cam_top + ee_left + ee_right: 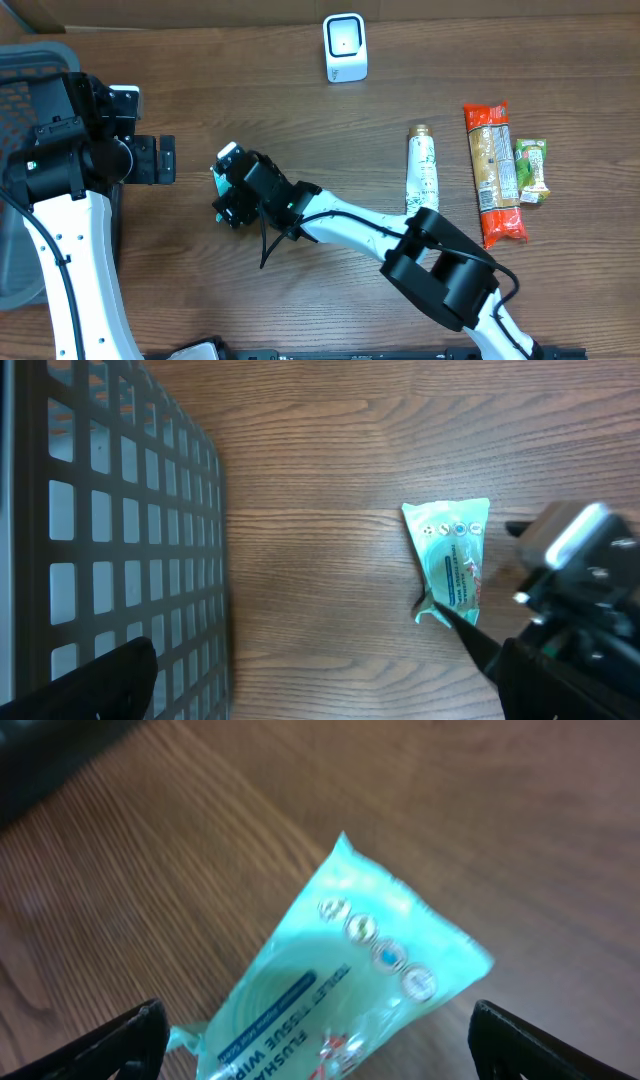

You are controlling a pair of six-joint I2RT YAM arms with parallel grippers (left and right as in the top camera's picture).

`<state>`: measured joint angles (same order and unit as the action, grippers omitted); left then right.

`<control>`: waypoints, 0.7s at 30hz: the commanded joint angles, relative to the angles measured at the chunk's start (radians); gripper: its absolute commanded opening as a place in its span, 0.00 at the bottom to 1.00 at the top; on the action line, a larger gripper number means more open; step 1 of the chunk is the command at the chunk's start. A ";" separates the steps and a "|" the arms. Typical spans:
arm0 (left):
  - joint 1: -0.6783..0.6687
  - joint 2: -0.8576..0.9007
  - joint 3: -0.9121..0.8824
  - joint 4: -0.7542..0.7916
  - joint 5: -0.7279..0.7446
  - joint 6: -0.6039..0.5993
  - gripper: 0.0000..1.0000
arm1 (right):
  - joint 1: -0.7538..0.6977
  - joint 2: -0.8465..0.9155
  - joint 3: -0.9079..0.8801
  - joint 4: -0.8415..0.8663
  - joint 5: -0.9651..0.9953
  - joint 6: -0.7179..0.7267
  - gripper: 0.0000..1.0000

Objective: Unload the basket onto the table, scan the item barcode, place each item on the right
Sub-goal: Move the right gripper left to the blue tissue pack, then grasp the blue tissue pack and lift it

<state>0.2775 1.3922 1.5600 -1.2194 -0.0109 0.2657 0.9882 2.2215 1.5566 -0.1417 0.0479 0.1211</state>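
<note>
**Wipes packet (452, 560) beneath our right gripper (318, 1045)**

We see the right gripper spread wide, straddling the teal wipes packet, which lies flat on the bench (330, 130). Our left gripper (165, 160) is spread too, near the basket (120, 510).

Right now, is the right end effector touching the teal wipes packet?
Cannot tell. Left wrist view: right end effector overlaps teal wipes packet corner; contact or gap unclear.

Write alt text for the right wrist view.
A teal wipes packet lies diagonally on the wooden table, framed by the open right gripper, whose dark fingertips show at both lower corners.
</note>
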 commanded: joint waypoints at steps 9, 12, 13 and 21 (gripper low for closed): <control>0.003 -0.006 0.006 0.000 0.008 0.015 1.00 | -0.018 0.090 0.022 -0.032 0.019 0.153 0.80; 0.004 -0.006 0.006 0.000 0.008 0.015 1.00 | -0.048 0.090 0.022 -0.072 0.035 0.214 0.68; 0.004 -0.006 0.006 0.000 0.008 0.015 1.00 | -0.060 0.090 0.022 -0.082 0.033 0.228 0.64; 0.004 -0.006 0.006 0.000 0.008 0.015 1.00 | -0.194 0.063 0.023 -0.228 -0.256 0.231 0.42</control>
<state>0.2775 1.3922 1.5604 -1.2194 -0.0109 0.2657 0.8566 2.2807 1.5948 -0.3008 -0.0742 0.3401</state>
